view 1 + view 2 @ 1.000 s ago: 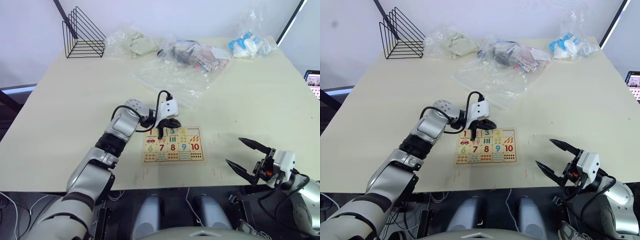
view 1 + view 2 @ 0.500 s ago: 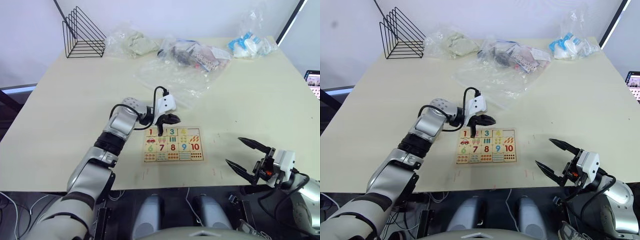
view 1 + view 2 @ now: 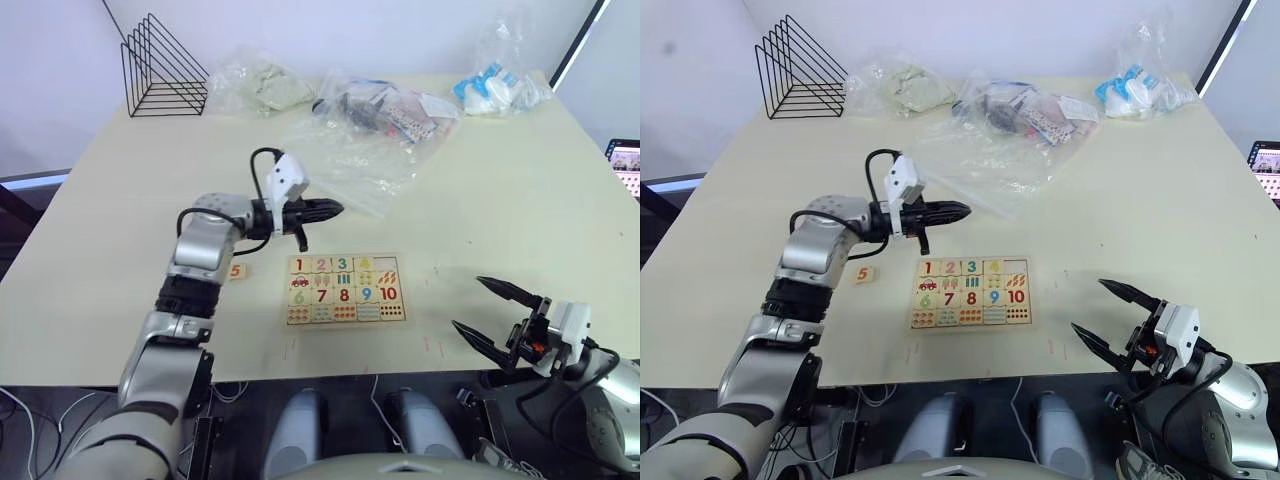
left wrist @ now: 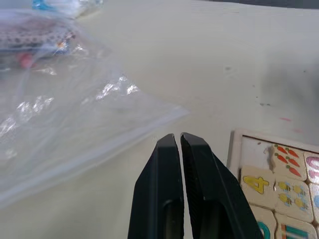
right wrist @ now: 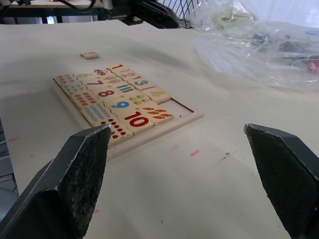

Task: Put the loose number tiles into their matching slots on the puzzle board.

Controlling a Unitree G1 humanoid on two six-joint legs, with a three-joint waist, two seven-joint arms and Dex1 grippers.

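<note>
Presently, one board (image 3: 971,293) lay at surface centre, one slot bare at its top right corner. One loose tile (image 3: 865,274), a 5, lay at nine o'clock of the board, well apart. Left gripper (image 3: 945,212), jaws together and empty, hovered at eleven o'clock of the board. Right gripper (image 3: 1118,323), jaws wide apart, idled at four o'clock. Risk, judged: shut jaws descending on the tile would nudge it away rather than grip it. Bags (image 3: 350,150): several, at twelve o'clock. Wire rack (image 3: 160,68): one.

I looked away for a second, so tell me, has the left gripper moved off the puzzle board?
Yes. The left gripper, shut, has lifted off the puzzle board and swung back toward the clear plastic bag, now hanging beyond the board's far edge.
</note>
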